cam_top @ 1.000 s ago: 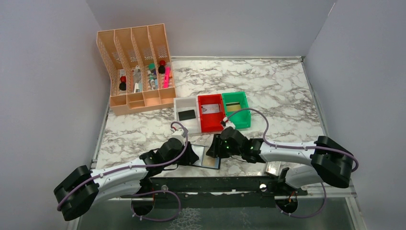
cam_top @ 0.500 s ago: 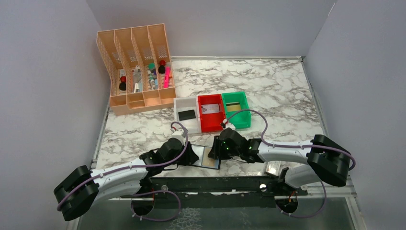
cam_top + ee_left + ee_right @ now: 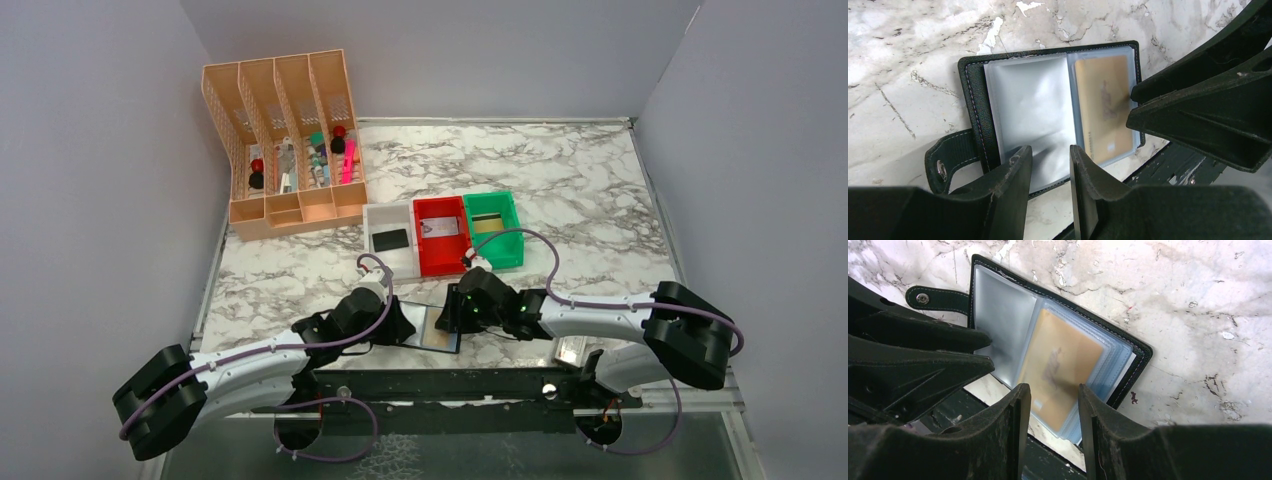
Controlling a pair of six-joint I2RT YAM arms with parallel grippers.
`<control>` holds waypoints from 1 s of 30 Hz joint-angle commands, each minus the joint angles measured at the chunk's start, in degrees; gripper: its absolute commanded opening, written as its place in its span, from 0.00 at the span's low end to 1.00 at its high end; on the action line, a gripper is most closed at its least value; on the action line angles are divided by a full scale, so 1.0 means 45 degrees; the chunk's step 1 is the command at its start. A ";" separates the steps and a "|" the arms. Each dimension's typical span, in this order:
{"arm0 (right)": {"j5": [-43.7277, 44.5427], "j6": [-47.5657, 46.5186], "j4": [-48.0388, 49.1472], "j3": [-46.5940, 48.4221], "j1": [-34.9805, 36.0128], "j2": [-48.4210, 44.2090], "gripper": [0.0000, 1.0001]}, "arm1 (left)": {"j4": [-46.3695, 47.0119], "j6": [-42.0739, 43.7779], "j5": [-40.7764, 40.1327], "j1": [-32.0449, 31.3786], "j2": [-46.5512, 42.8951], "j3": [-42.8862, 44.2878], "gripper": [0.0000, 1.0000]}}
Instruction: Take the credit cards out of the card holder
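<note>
Edge: card holder at near rim of table; open marble beyond
Axis: spread flat; long side along rim
Jaws: left gripper, right gripper parted, empty

Bins x3, cards x4, holder x1

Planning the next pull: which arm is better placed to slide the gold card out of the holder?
Right. The right fingers straddle the gold card's near end; the left fingers sit over the card holder's empty pocket.
</note>
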 commanded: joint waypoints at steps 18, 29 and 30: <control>-0.1555 -0.0064 0.1676 0.0154 0.0015 0.1455 0.44 | -0.0446 0.0061 0.0312 -0.0128 0.0233 0.0069 0.37; -0.1554 0.0565 0.2552 0.0216 0.0014 0.1165 0.44 | -0.0449 0.0031 0.0317 -0.0129 -0.0030 -0.0109 0.37; -0.1609 0.0612 0.2742 0.0193 0.0012 0.1125 0.44 | -0.0447 0.0031 0.0320 -0.0139 -0.0065 -0.0148 0.37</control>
